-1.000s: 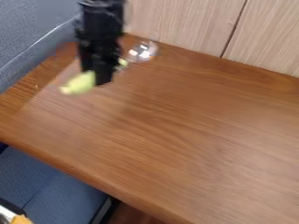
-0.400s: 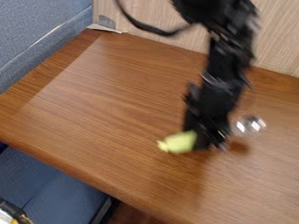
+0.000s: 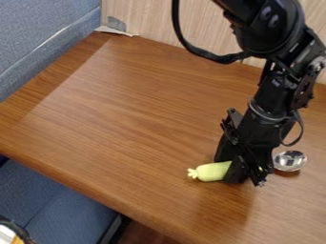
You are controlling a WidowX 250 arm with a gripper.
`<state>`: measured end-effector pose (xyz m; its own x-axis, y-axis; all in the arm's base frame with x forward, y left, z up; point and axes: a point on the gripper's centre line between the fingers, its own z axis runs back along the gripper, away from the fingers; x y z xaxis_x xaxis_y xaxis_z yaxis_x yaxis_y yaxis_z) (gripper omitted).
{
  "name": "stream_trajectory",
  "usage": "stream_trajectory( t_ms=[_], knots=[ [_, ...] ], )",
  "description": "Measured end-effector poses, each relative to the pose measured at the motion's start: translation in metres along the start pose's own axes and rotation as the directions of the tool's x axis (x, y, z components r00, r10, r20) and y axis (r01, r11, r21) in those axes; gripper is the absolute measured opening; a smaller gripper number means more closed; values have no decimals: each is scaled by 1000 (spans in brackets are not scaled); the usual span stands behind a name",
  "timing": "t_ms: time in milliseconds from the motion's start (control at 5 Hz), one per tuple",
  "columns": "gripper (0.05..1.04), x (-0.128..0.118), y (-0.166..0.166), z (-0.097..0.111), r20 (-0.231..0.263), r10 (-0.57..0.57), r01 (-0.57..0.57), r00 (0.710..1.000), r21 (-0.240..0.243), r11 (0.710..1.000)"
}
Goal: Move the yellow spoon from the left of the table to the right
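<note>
One blue seat [image 3: 47, 202] at lower left, next to one brown table [image 3: 121, 109]. On the table's right half, one spoon [image 3: 207, 172], clasped crosswise in one black gripper [image 3: 247, 174]: to the view's left, one yellow-green handle [image 3: 218, 170]; to its right, one silver bowl [image 3: 290, 160]. Above, one arm [image 3: 280, 88] with one looping cable [image 3: 189, 44]. Beyond, one wood wall [image 3: 153, 24] and one grey-blue partition [image 3: 45, 31], meeting at one corner behind the table.

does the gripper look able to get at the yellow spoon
Yes, it seems so: the gripper appears closed around the spoon, with the handle out one side and the shiny bowl out the other, and nothing looks in the way.
</note>
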<state>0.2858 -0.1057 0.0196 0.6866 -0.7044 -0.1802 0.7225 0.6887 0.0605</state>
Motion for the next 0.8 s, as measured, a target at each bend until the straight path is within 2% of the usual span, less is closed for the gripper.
stream_trajectory(
  t_ms=[200, 400, 600, 800],
  knots=[
    [775, -3, 2, -1, -17, 15, -14, 1000, 7, 1000],
    [995, -4, 2, 4, -13, 14, -14, 1000, 12, 1000],
    [1001, -8, 5, 13, -1, 34, -34, 999, -2, 999],
    [1001, -10, 11, 30, 29, 57, -56, 998, -43, 998]
  ],
)
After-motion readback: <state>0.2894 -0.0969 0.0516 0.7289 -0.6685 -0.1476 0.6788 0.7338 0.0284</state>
